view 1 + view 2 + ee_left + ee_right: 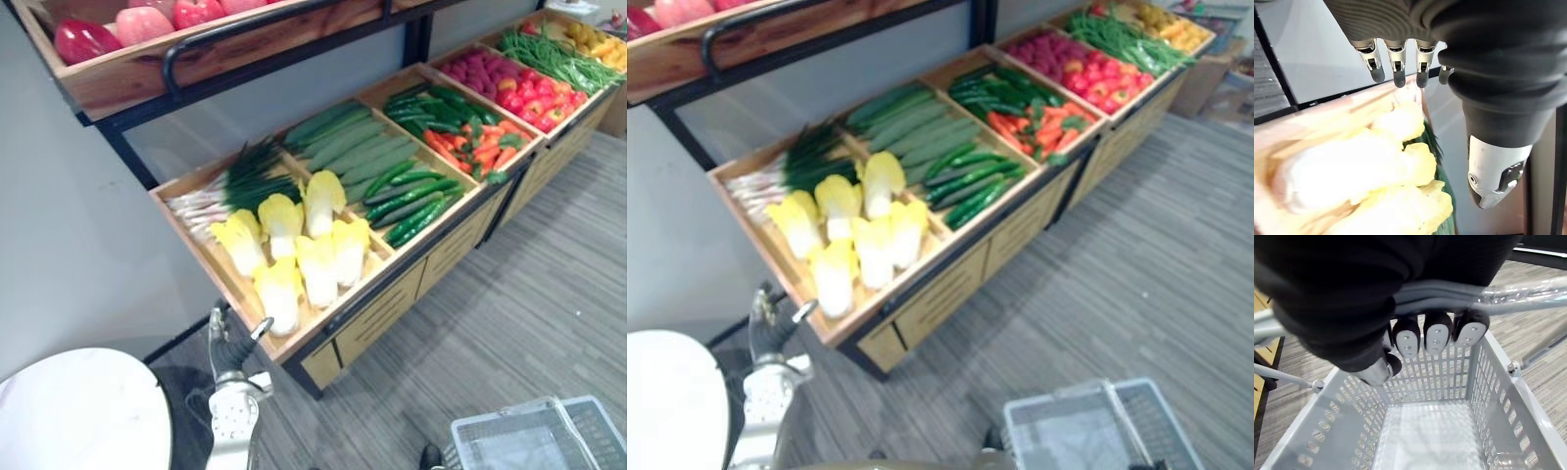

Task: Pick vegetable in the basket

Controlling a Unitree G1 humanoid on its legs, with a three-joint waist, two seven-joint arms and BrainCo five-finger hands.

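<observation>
Several yellow-white napa cabbages lie in the nearest wooden crate of the produce stand. My left hand is raised just before that crate's front edge, open, fingers straight and thumb apart, touching nothing. In the left wrist view the cabbages lie close past the fingertips. At my lower right hangs an empty grey plastic basket. My right hand is shut on its handle, fingers curled round the bar above the basket's perforated wall.
Beside the cabbages lie scallions, long cucumbers and small green ones. Farther right are carrots and peppers and red peppers. An upper shelf overhangs the crates. A white round table stands at lower left.
</observation>
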